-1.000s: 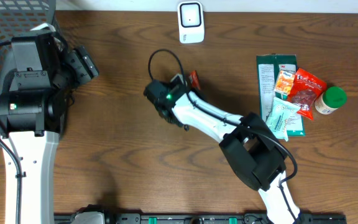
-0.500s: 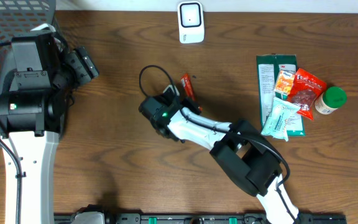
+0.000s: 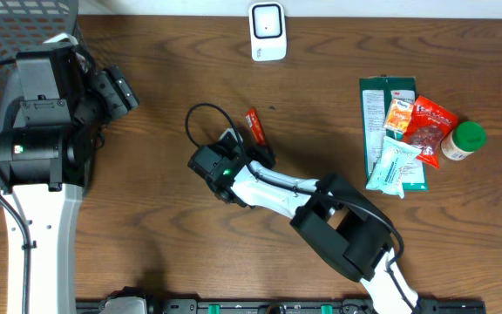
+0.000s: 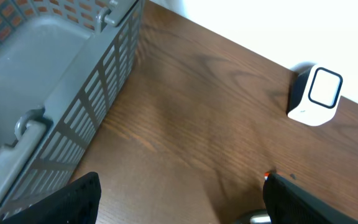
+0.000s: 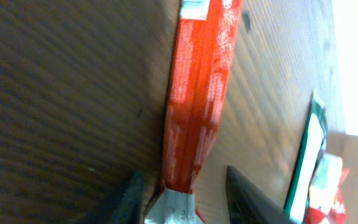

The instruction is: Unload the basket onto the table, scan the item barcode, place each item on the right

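Over the last second we watched the right arm draw the slim red foil snack packet (image 3: 254,126) leftward and a little toward the robot, away from the spot under the small white box-shaped barcode scanner (image 3: 267,31). The right gripper (image 5: 185,198), which was clamped on the packet a moment ago, has now let its jaws part. In the right wrist view one finger stands on either side of the packet's crimped end with wood showing in the gaps, so we judge the packet released and lying flat on the dark wooden table (image 3: 146,201). It rests just ahead of the gripper, below and to the left of the scanner and well apart from it. We take this as setting the item down, not presenting it. No barcode is visible on the upturned face, and we cannot tell whether a read was made. The left gripper (image 3: 116,90) hangs beside the grey plastic mesh basket (image 4: 98,93) with its fingers spread wide and nothing between them. More items wait in the heap of packets (image 3: 403,131) at the far right.
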